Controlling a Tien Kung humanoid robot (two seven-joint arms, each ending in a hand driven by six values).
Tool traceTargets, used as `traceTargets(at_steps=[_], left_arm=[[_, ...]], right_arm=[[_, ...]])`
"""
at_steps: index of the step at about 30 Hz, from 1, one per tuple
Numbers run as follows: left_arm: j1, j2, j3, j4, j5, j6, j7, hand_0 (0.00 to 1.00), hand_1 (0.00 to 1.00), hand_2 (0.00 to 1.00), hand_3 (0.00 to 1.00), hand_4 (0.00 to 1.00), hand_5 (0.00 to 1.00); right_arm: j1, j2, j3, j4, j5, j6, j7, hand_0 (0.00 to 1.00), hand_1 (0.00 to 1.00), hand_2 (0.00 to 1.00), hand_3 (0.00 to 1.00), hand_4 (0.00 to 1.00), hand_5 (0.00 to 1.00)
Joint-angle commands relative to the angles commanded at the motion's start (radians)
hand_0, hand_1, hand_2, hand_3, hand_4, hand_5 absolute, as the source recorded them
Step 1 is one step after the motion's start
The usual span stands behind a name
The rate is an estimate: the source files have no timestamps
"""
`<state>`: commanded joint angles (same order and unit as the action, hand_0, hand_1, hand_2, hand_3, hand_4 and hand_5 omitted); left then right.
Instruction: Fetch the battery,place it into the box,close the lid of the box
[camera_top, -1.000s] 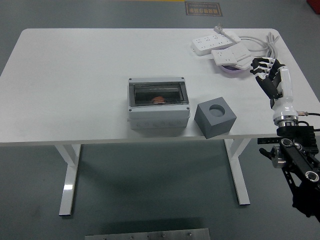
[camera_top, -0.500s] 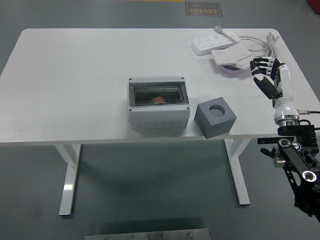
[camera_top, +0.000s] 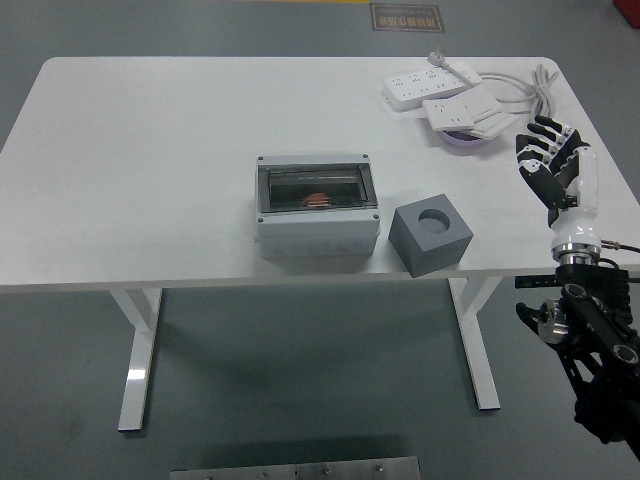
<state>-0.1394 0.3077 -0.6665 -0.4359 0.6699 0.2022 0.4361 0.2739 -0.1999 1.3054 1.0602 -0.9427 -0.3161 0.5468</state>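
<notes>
The right hand (camera_top: 553, 165) has moved a little to the right and toward the near side since the earlier picture, away from the purple dish. It is now over the right edge of the table (camera_top: 150, 150). Its fingers (camera_top: 545, 133) are spread apart and hold nothing. The black arm goes down from it to the bottom right corner.

Just up and left of the hand is the purple dish (camera_top: 462, 142), partly under a white power strip (camera_top: 462, 111). Another power strip (camera_top: 428, 83) lies behind that one, and their white cords run to the right.

To the left of the hand, near the front edge of the table, sits a gray block (camera_top: 431, 235) with a round hole in its top. Just beside it on the left is the gray box (camera_top: 316, 205). Its see-through lid is down. A small orange thing (camera_top: 317, 200) shows through the lid; it may be the battery, but I cannot tell for sure.
</notes>
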Motion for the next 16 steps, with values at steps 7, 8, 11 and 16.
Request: traceTargets(at_steps=[7,8,11,16], left_arm=[[0.001,-0.001,0.001,0.000,-0.001,0.000,0.000,0.707,0.737,0.576,0.500,0.284,0.002],[0.002,-0.001,0.001,-0.001,-0.001,0.000,0.001,0.707,0.738,0.575,0.499,0.282,0.002],[0.004,-0.002,0.001,-0.001,-0.003,0.001,0.002,0.707,0.738,0.575,0.499,0.282,0.002],[0.004,-0.002,0.002,-0.001,-0.003,0.001,0.002,0.707,0.738,0.575,0.499,0.282,0.002]], right_arm=[[0.001,0.002,-0.012,-0.007,0.045,0.011,0.010,0.446,0.492,0.490,0.551,0.540,0.194],[0.001,0.002,-0.014,-0.007,0.046,0.011,0.010,0.438,0.477,0.461,0.512,0.525,0.237],[-0.001,0.002,-0.017,-0.005,0.045,0.009,0.009,0.438,0.477,0.461,0.512,0.525,0.237],[0.000,0.001,-0.018,0.002,0.045,0.005,0.008,0.438,0.477,0.461,0.512,0.525,0.237]])
